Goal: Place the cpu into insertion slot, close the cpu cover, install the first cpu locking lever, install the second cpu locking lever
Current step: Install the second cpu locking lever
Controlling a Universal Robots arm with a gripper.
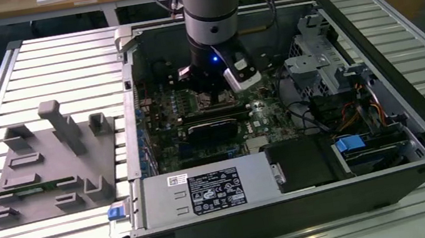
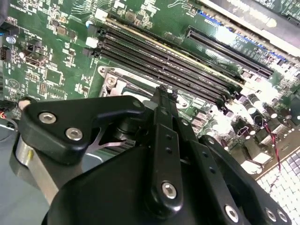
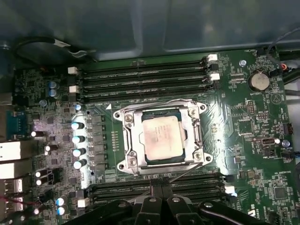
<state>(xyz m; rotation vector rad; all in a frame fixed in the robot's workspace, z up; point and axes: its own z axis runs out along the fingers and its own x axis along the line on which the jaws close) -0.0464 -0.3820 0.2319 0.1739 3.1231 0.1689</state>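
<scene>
The cpu (image 3: 161,139) sits in the slot (image 3: 129,140) with the cover (image 3: 196,123) down around it, seen in the first wrist view. The jaws, gripper (image 3: 161,194) just beside the socket, look closed on nothing, though I can't be sure. The exterior view shows a black-labelled silver box (image 1: 215,190), print too small to read.

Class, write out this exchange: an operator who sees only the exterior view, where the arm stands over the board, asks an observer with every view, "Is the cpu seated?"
Observer: Yes. In the first wrist view the cpu lies flat in the insertion slot.
Operator: Is the cover down?
Observer: The cpu cover lies flat around the chip, whose top shows through its window.
Operator: Where is the gripper?
Observer: The gripper is beside the socket, above the memory slots, not over the chip.
</scene>
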